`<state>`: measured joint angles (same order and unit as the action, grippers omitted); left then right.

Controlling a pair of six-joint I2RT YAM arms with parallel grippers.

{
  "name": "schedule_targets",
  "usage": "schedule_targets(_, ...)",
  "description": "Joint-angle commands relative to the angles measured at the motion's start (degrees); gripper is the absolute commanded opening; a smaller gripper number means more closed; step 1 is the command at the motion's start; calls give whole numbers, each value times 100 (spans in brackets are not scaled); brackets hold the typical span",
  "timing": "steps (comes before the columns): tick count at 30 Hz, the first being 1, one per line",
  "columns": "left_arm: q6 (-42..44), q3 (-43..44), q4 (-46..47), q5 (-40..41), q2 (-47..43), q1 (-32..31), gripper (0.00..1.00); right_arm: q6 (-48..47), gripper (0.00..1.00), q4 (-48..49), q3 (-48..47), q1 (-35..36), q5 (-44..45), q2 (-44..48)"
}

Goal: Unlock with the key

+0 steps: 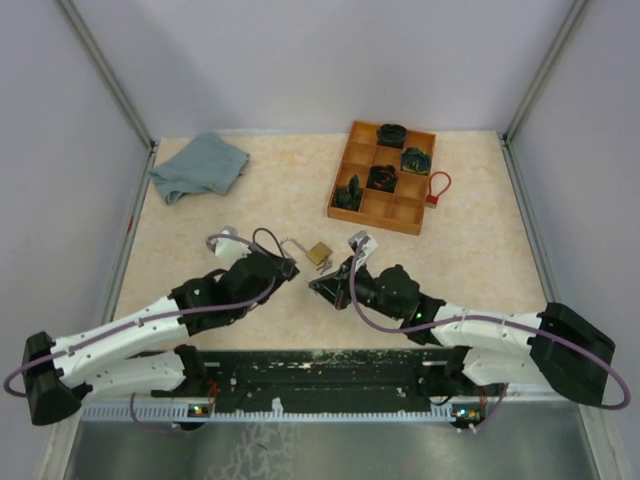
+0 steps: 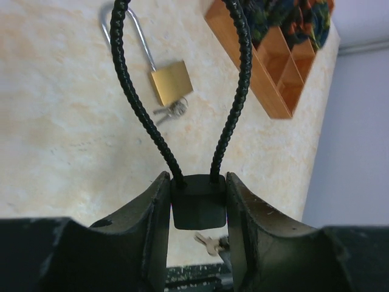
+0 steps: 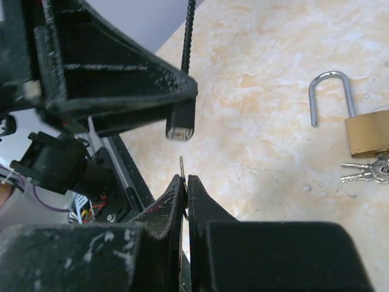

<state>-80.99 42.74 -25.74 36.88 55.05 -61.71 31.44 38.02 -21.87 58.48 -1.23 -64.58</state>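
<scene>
Black cable lock (image 2: 196, 213), clamped by its body in the left hand (image 2: 197, 185) to steady it; right hand (image 3: 185, 182), pinched on the key (image 3: 182, 165), aims the blade just short of the lock.

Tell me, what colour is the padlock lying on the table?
The padlock is brass-gold with a silver shackle; the left wrist view shows it best.

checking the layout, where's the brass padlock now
Top view: the brass padlock lies near the centre of the table, down-left of the wooden tray, its keys beside it.
</scene>
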Motion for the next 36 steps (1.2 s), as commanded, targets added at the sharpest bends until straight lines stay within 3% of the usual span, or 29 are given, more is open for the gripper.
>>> schedule_targets(1, 126, 120, -418, -67, -68, 601, 0, -72, 0, -106, -240, -100, -120, 258)
schedule_targets(9, 574, 139, -865, -514, 218, 1047, 0, -221, 0, -721, -166, -138, 3, 527)
schedule_targets(17, 1271, 48, -1483, -1464, 1371, 1208, 2, -170, 0, -1082, -77, -178, 272, 524)
schedule_targets(23, 1485, 293, -1836, -1423, 2290, 1280, 5, -149, 0, -1230, 74, -179, 391, 448)
schedule_targets(31, 2286, 780, -1622, -1625, 3242, 1842, 16, -174, 0, -1316, 131, -179, 532, 307)
schedule_targets(36, 2677, 1017, -1329, -1786, 3536, 2176, 36, -198, 0, -1385, 153, -187, 571, 294)
